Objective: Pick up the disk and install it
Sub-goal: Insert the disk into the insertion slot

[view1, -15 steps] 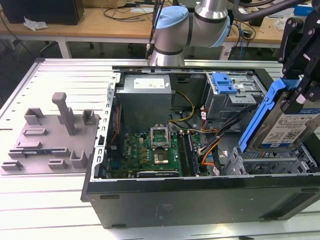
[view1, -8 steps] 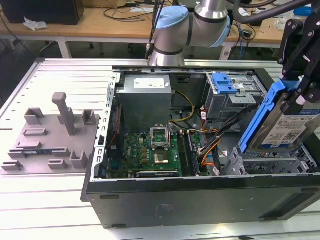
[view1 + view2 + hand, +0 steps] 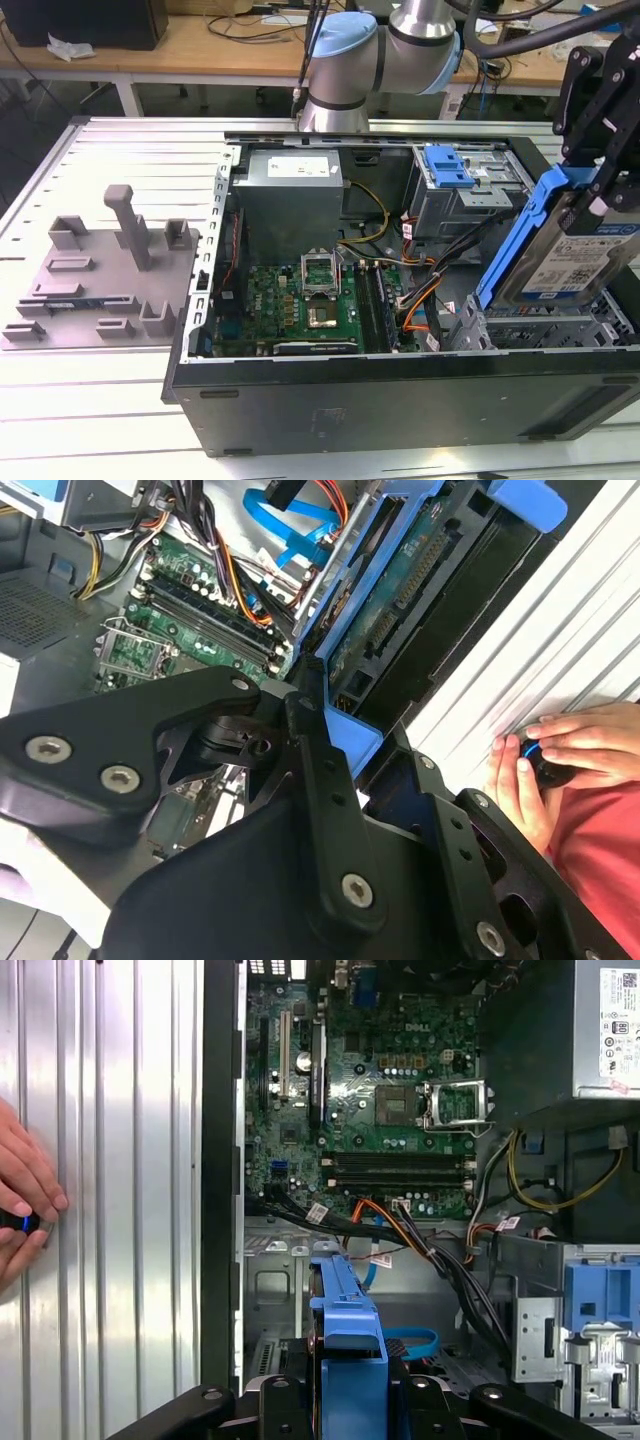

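The disk (image 3: pixel 565 265), a silver metal drive with a white-and-blue label in a blue plastic carrier (image 3: pixel 520 235), hangs tilted over the drive bay (image 3: pixel 540 328) at the exterior view's right end of the open computer case. My gripper (image 3: pixel 592 190) is half open on its upper edge. In the second wrist view the black fingers (image 3: pixel 312 730) clamp the blue carrier (image 3: pixel 355 738), and the disk's green circuit board (image 3: pixel 400 590) faces the camera. In the first wrist view the carrier (image 3: pixel 347 1330) juts out from the gripper above the case floor.
The open case (image 3: pixel 400 400) holds a green motherboard (image 3: pixel 300 305), a grey power-supply box (image 3: pixel 290 195), a drive cage with a blue latch (image 3: pixel 447 165) and orange and black cables (image 3: pixel 425 300). A grey fixture (image 3: pixel 100 270) lies left of the case. A person's hands (image 3: pixel 560 745) rest on the table.
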Action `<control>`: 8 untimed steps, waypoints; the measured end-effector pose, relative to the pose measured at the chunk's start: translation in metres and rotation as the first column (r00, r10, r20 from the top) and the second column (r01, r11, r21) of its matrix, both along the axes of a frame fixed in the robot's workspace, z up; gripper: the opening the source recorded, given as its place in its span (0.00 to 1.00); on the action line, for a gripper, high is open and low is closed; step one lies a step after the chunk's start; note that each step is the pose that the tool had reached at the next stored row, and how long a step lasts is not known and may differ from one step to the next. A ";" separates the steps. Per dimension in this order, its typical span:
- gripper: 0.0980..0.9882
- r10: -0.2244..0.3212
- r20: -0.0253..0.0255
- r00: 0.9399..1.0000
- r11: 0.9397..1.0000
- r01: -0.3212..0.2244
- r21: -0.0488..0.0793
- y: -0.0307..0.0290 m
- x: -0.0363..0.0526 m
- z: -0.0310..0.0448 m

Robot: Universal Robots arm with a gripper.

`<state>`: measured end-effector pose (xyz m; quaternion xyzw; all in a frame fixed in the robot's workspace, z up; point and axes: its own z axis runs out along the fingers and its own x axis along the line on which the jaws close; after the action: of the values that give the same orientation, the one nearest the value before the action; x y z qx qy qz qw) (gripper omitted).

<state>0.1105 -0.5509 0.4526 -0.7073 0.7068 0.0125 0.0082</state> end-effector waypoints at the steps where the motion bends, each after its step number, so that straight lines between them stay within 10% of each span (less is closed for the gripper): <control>1: 0.30 0.000 0.000 1.000 1.000 0.000 0.000 0.0000 0.0000 -0.0004; 8: 0.30 0.000 0.000 1.000 1.000 0.000 0.000 -0.0006 0.0007 -0.0044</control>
<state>0.1112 -0.5515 0.4482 -0.7073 0.7068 0.0125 0.0082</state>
